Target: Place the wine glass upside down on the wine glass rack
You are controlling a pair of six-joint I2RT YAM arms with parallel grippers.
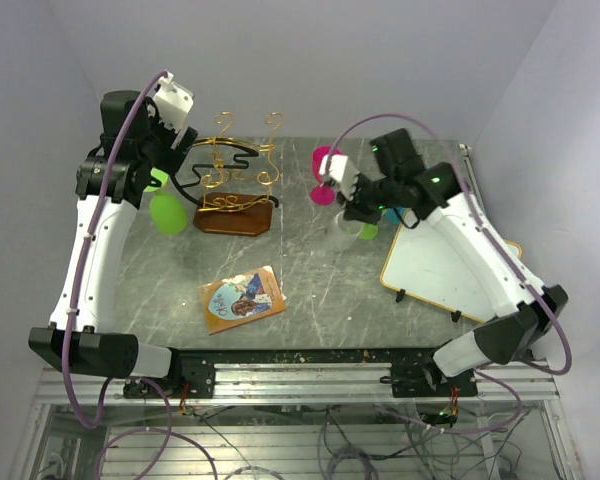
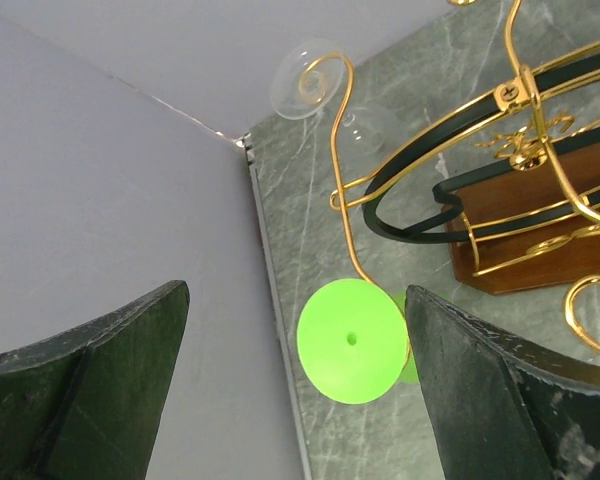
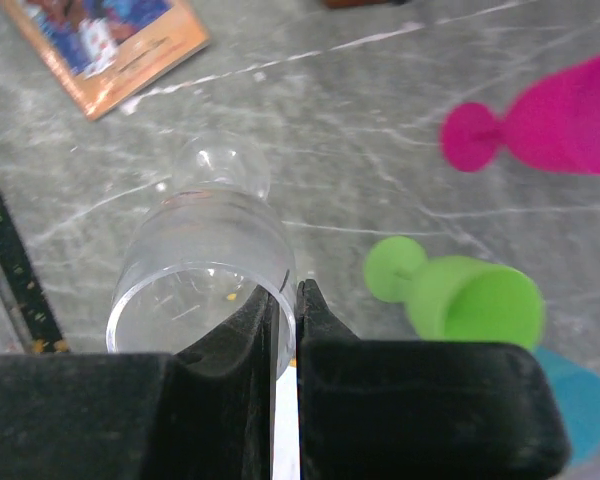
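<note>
1. Your right pincer (image 3: pixel 285 300) was closed on the rim of the clear wine glass (image 3: pixel 205 270), with one finger inside the bowl and one outside. The glass's mouth faced the pincer and its foot pointed away.
2. Just right of that pincer lay a green goblet (image 3: pixel 460 295), with a pink goblet (image 3: pixel 570 110) beyond it.
3. Your left pincer (image 2: pixel 295 295) stood wide open, holding nothing.
4. Ahead of its fingertips, the foot of an inverted green goblet (image 2: pixel 352 340) sat against a gold arm of the wine glass rack (image 2: pixel 520 200).
5. The rack stood well apart from the right pincer, off to its left.

Gold wire rack on brown wooden base (image 2: pixel 510 262): cut by right edge. Teal plastic cup (image 3: pixel 585 400): mostly hidden.
</note>
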